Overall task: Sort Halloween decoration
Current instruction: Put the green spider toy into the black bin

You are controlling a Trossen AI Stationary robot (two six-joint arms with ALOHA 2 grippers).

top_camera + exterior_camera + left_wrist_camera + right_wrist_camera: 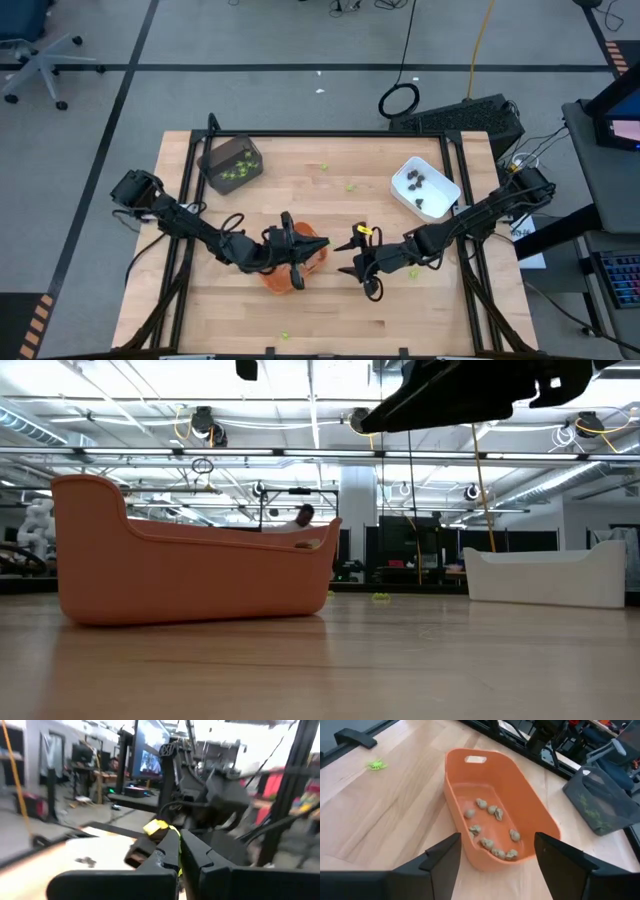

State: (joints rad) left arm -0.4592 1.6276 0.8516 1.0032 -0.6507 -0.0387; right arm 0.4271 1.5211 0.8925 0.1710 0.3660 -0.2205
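My left gripper (292, 256) hovers shut above the orange tray (316, 246), with a thin lime-green sliver of a Halloween decoration piece (179, 854) between its fingers. The tray holds several tan-grey pieces (490, 827). My right gripper (353, 262) stands open just right of the tray, above the table, with nothing between its fingers (445, 862). Dark brown pieces (418, 183) lie in the white tray (440, 190). Lime-green pieces (236, 175) lie in the dark grey tray (222, 150). Loose green pieces (351, 185) rest on the table. My left gripper pinches a lime-green piece between its two fingers; only a narrow green strip (178, 847) shows in the gap. The fingers point roughly level toward the table's right side. The piece is lifted clear of the tray and the table.
A green spider-like piece (377, 765) lies on the bare wood beyond the orange tray, and another (284, 336) near the table's front edge. A black frame (330, 133) rims the table. The two grippers face each other at close range.
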